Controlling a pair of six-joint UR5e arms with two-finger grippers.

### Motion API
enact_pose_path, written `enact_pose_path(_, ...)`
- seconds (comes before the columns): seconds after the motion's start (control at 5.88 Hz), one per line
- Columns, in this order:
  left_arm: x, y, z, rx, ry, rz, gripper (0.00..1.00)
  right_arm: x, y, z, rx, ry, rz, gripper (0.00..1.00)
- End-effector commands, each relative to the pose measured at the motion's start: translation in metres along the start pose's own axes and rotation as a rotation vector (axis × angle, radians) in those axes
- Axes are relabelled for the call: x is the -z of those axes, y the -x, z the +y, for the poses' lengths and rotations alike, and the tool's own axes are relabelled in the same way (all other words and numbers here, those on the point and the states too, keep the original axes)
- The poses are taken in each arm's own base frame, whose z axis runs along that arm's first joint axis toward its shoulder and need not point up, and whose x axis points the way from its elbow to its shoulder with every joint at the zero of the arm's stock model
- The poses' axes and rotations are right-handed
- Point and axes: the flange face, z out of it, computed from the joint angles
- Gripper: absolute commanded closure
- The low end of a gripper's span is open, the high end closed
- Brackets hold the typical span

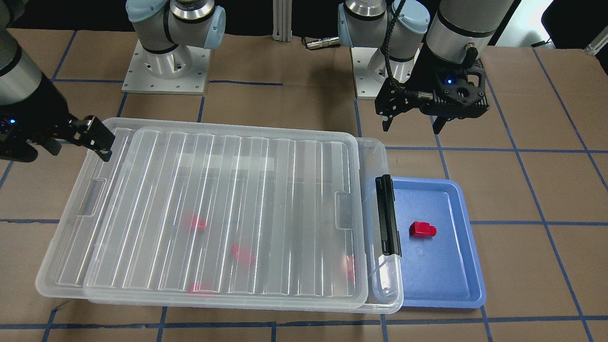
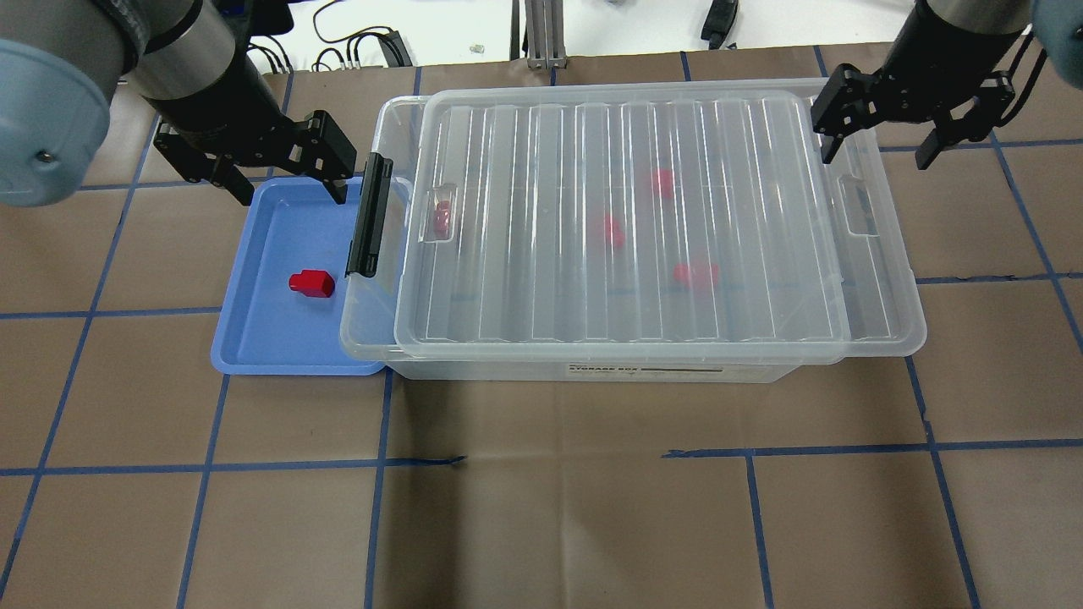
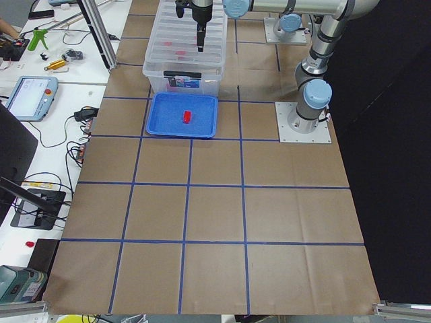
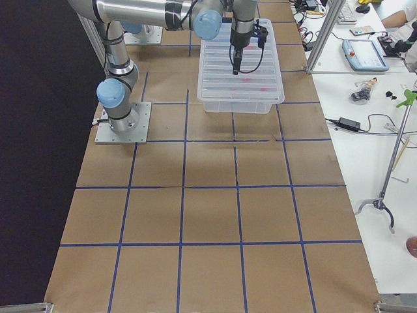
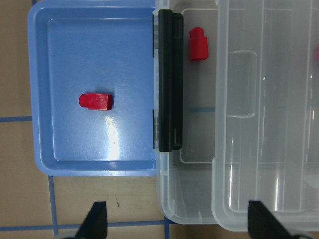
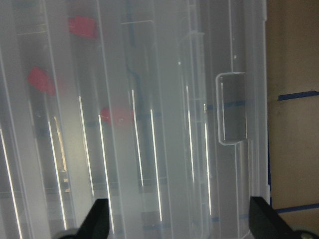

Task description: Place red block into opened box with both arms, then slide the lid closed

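Note:
A red block point(image 2: 312, 283) point(image 1: 422, 230) point(image 5: 96, 101) lies on its side in the blue tray point(image 2: 254, 338). The clear box point(image 2: 897, 296) stands beside the tray, its black latch point(image 2: 370, 216) facing it. The ribbed lid point(image 2: 541, 254) rests on the box, shifted away from the latch, so a narrow strip at that end is uncovered. Several more red blocks show blurred through the lid; one point(image 5: 198, 44) lies in the uncovered strip. My left gripper point(image 2: 290, 193) hangs open over the tray's far edge. Open too, my right gripper point(image 2: 876, 158) hovers over the box's other end.
The blue tray point(image 1: 456, 285) touches the box's latch end. Brown paper with blue tape lines covers the table point(image 2: 541, 507). Both arm bases point(image 1: 166, 66) stand behind the box. In the side views, benches with tools and cables run along the table's far side.

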Motion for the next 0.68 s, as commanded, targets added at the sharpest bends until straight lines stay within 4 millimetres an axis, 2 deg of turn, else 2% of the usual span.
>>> enact_pose_path(0.0, -0.002, 0.000, 0.000, -0.003, 0.004, 0.004, 0.01, -0.069, -0.050, -0.028, 0.021, -0.013, 0.000, 0.00)
enact_pose_path(0.17, -0.001, -0.001, 0.000, -0.003, 0.002, 0.006, 0.01, -0.087, -0.072, -0.026, 0.024, -0.031, 0.005, 0.00)
enact_pose_path(0.34, -0.002, -0.001, 0.000, -0.001, 0.004, 0.009, 0.01, -0.096, -0.078, -0.021, 0.018, -0.012, 0.001, 0.00)
enact_pose_path(0.51, -0.002, 0.006, -0.005, -0.006, 0.002, 0.011, 0.01, -0.092, -0.078, -0.018, 0.018, -0.007, 0.001, 0.00)
